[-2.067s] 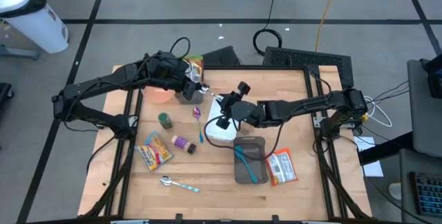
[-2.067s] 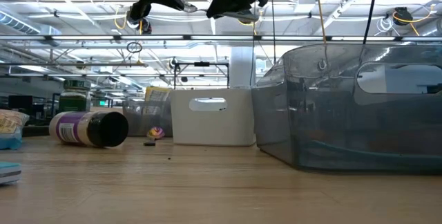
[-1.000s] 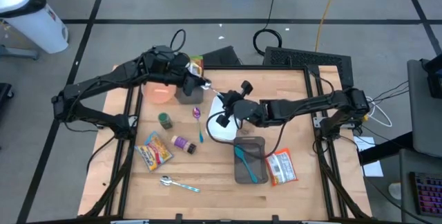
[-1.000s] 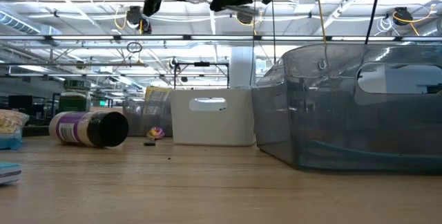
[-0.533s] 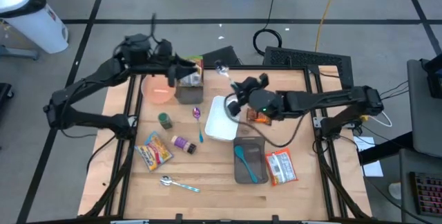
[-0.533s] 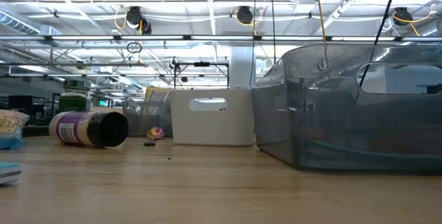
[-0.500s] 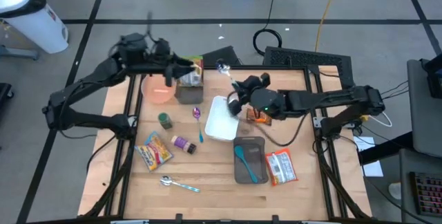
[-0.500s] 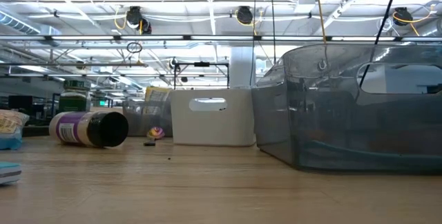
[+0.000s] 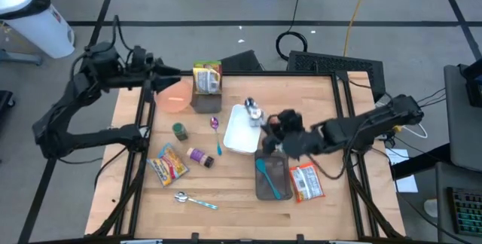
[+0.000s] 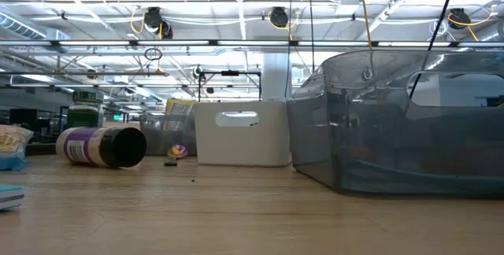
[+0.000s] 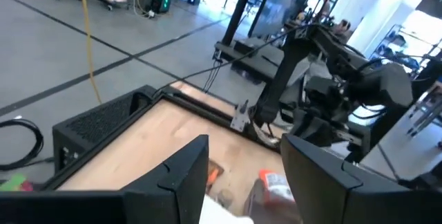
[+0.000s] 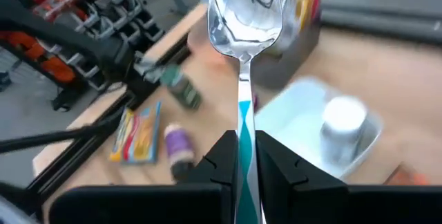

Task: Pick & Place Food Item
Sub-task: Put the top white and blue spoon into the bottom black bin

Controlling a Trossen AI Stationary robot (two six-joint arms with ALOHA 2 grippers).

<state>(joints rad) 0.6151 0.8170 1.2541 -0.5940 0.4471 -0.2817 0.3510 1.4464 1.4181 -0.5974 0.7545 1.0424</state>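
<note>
Both arms are dark, near black, built of slim tube segments joined by thicker rounded joints. The left arm (image 9: 71, 112) carries a thin black cable looping off its wrist block. The right arm (image 9: 361, 127) has a bulky wrist housing. Each ends in two flat, matte black fingers (image 11: 183, 175). Markings or screws, if any, cannot be made out.

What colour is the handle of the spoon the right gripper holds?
Teal, below a shiny silver bowl; the spoon shows best in the right wrist view, pinched in the right gripper.
</note>
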